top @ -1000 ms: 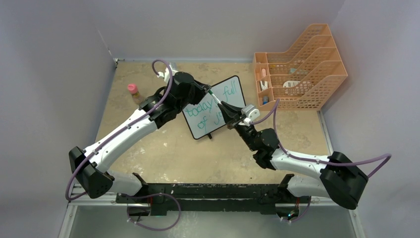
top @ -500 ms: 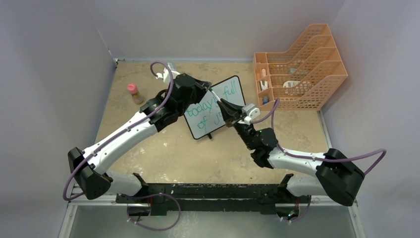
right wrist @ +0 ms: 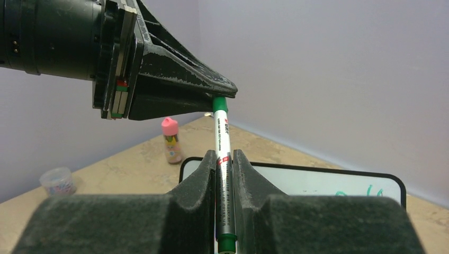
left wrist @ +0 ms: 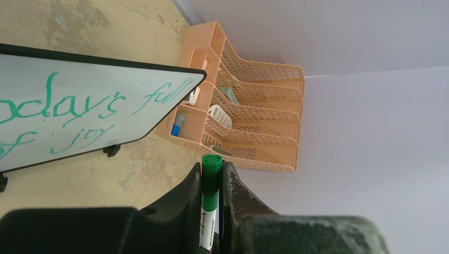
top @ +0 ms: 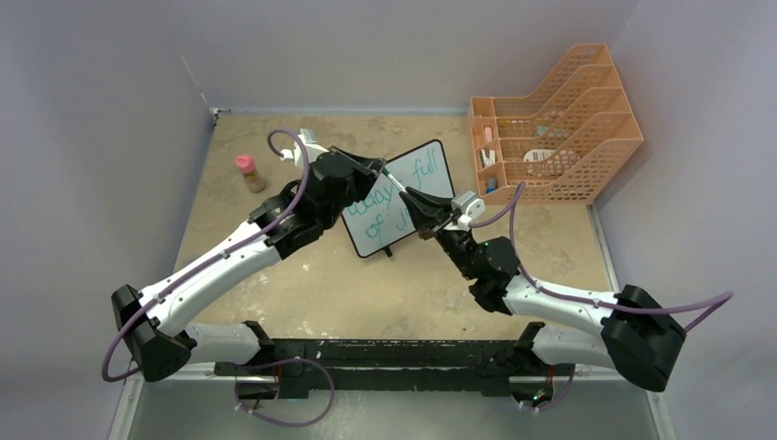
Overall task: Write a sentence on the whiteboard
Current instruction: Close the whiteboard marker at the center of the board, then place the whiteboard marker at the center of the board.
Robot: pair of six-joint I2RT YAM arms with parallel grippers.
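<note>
Across the tan table [top: 302, 275], the left arm [top: 229, 261] reaches in from the near left. Its wrist hides the far-left corner of the whiteboard [top: 377, 234] and the start of the green handwriting, so only scraps read from above. The left wrist camera shows "today's full of joy" but cuts off the board's left end. The right arm [top: 550, 307] comes in from the near right and covers part of the board's right half. The board sits near the middle of the table, its written face turned up toward the arms. Its long axis runs from nearer on the left to farther on the right. It leans back on its feet. An orange mesh rack [top: 554, 124] stands in the far right corner, near the board's right end but apart from it. The small items in its slots are too small to name. A marker [right wrist: 223, 138] hangs over the board, slanting from far left to near right. The left fingers [right wrist: 174, 79] are pressed onto its green cap and the right fingers [right wrist: 201, 182] pinch its white barrel, so the tip is hidden. A pink-capped bottle [top: 247, 171] stands upright at the far left, well apart from the board. A small clear tub [right wrist: 55, 180] with speckled contents shows only in the right wrist view.
</note>
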